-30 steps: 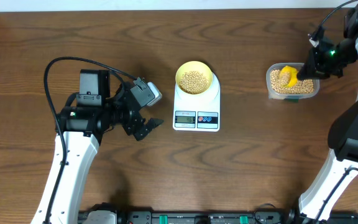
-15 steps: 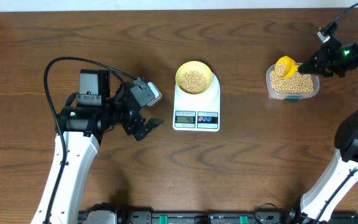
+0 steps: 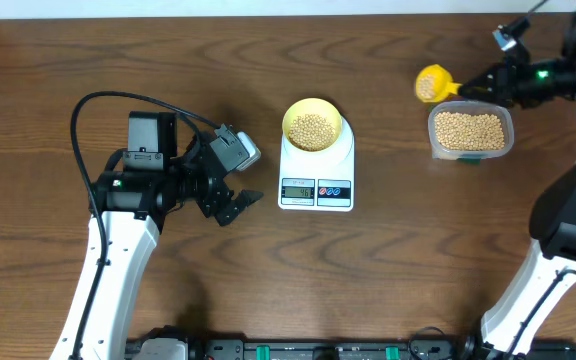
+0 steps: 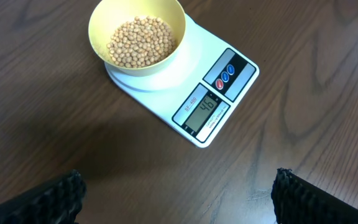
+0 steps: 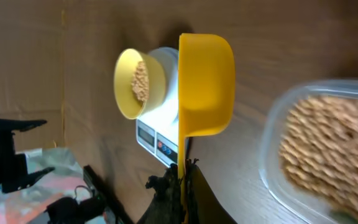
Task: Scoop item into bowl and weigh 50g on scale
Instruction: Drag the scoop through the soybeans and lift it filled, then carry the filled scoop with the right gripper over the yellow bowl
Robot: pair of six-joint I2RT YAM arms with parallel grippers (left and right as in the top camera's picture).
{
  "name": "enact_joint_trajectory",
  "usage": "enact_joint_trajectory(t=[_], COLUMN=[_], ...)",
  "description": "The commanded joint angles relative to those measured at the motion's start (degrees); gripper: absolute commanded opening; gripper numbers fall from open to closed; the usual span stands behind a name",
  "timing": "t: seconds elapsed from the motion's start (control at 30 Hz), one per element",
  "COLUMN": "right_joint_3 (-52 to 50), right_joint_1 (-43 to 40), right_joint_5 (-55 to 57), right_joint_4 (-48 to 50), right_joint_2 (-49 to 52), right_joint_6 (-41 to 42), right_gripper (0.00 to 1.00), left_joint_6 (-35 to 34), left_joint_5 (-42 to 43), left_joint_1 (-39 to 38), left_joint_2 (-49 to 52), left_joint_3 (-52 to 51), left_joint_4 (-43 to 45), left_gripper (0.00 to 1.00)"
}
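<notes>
Scoop (image 3: 430, 83) now off tub (image 3: 471, 131), gripper (image 3: 476, 86) tight

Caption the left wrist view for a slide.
Small round pale-yellow bowl of tan beans sits on the flat white digital scale, display reading 46, on a brown wooden table.

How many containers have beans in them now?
3: the pale-yellow bowl on the scale; the clear tub to the right; the yellow scoop, held by the right gripper beside the tub's far left corner. No others seem hidden.
</notes>
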Motion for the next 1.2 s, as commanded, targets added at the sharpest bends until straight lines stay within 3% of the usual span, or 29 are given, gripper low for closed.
enact_joint_trajectory(t=[0.0, 0.47, 0.6, 1.17], right_joint_3=[1.3, 1.3, 1.3, 1.3], right_joint_1=[4.3, 18.4, 22.7, 30.3], right_joint_5=[-3.0, -2.6, 3.6, 14.0], right_joint_4=[3.3, 12.9, 14.4, 16.1], right_joint_2=[-1.9, -1.9, -1.9, -1.9], right_joint_6=[4.9, 13.4, 15.6, 14.4], right_gripper=[0.01, 0.01, 0.01, 0.01], left_joint_6=[0.9, 0.9, 0.9, 0.9], left_joint_5=[-0.3, -0.3, -0.3, -0.3], left_joint_1=[0.3, 0.3, 0.3, 0.3], left_joint_2=[0.4, 0.4, 0.4, 0.4], left_joint_3=[0.0, 0.0, 0.0, 0.0], left_joint_4=[0.0, 0.0, 0.0, 0.0], left_gripper=[0.97, 0.98, 0.97, 0.97])
